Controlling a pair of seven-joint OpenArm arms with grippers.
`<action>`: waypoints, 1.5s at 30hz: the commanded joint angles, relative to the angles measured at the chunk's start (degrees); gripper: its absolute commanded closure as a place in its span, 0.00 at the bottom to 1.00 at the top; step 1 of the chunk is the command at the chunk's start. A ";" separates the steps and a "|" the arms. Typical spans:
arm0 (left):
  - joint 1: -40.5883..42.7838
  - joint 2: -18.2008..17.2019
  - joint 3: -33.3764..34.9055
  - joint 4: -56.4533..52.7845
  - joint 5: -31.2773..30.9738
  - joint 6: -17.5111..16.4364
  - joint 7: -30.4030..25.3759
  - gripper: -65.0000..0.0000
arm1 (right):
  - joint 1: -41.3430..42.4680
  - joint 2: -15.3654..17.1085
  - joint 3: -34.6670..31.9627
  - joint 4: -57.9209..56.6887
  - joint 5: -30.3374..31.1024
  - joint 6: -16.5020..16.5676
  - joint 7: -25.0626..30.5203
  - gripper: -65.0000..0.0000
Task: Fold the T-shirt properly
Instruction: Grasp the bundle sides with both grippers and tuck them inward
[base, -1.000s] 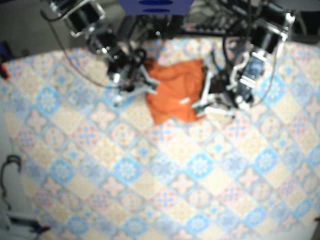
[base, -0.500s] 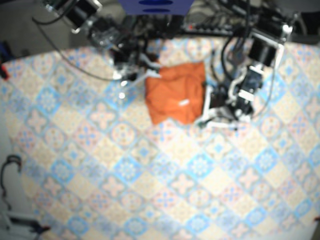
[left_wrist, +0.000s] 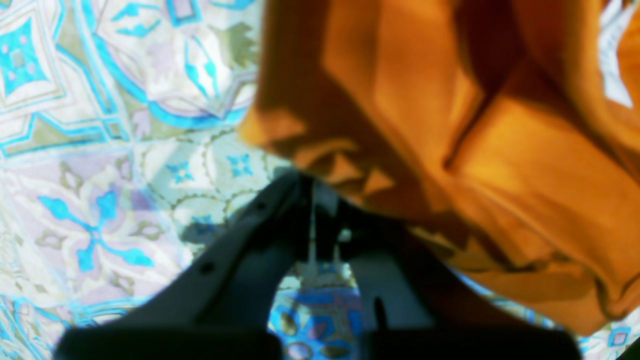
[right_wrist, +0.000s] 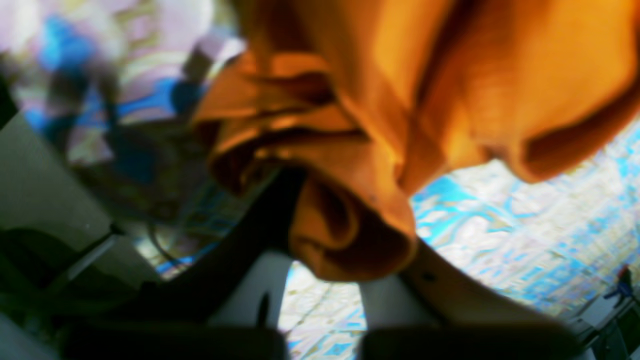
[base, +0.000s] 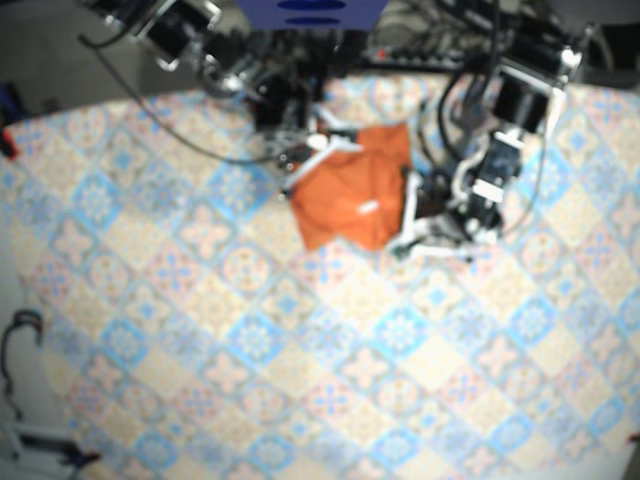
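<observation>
The orange T-shirt lies partly folded on the patterned tablecloth at the back middle. My right gripper is at the shirt's upper left edge. In the right wrist view it is shut on a bunched fold of the orange cloth, which hangs between the fingers. My left gripper rests at the shirt's right edge. In the left wrist view its tips meet against the hem of the shirt, and no cloth shows between them.
A blue box and a tangle of cables sit beyond the table's back edge. A dark looped cable hangs off the left side. The patterned cloth stretches wide in front of the shirt.
My right gripper has swung inward, carrying the shirt's left edge over the body, so the shirt looks narrower. The left gripper has stayed at the right edge.
</observation>
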 joint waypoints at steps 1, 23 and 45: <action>-0.62 0.33 0.03 0.11 -0.32 0.18 -0.67 1.00 | 0.90 -0.72 0.12 1.32 -0.39 -0.20 0.22 1.00; -4.05 -0.11 -2.70 0.03 -0.41 3.08 -1.02 1.00 | 3.28 -1.77 0.56 1.15 -0.39 -0.28 -0.39 1.00; 4.22 -3.80 -5.51 8.11 -0.94 2.99 4.08 1.00 | 3.19 4.73 10.93 -5.01 -0.92 -0.28 -1.45 1.00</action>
